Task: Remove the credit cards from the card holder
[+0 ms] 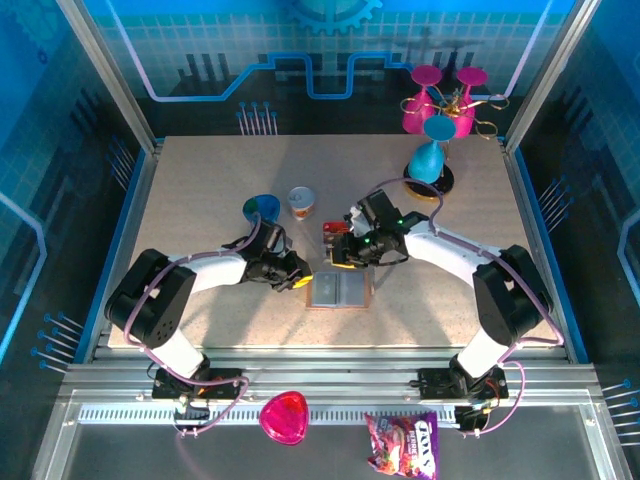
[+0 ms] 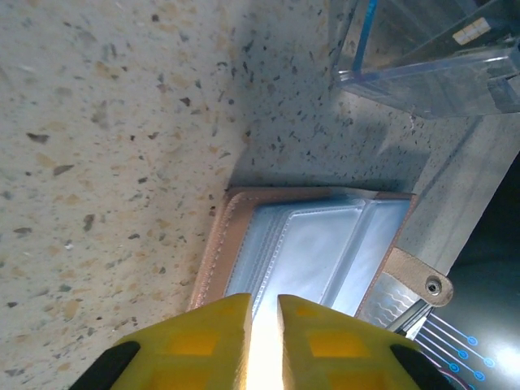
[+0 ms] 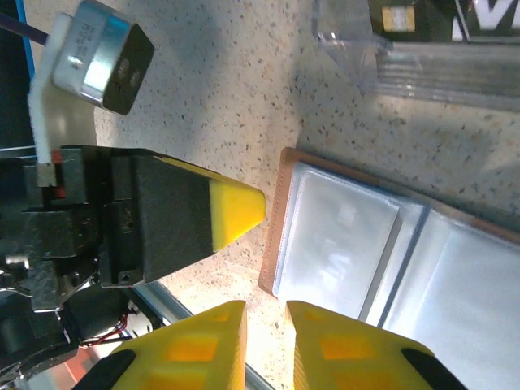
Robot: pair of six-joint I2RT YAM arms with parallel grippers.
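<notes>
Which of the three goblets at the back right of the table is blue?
The front goblet, the one nearest the arms, is blue; the two goblets behind it are magenta.

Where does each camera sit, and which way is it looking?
Top external: high up behind the arms, looking down on the table; both arms show, with the left claw and the right claw.
Left wrist: on the left arm, looking past its own yellow fingertips down at the open card holder.
Right wrist: on the right arm, looking past its own fingertips at the card holder, with the left claw beside it.
Shared: all three see the card holder; both wrist views also catch the clear container.
</notes>
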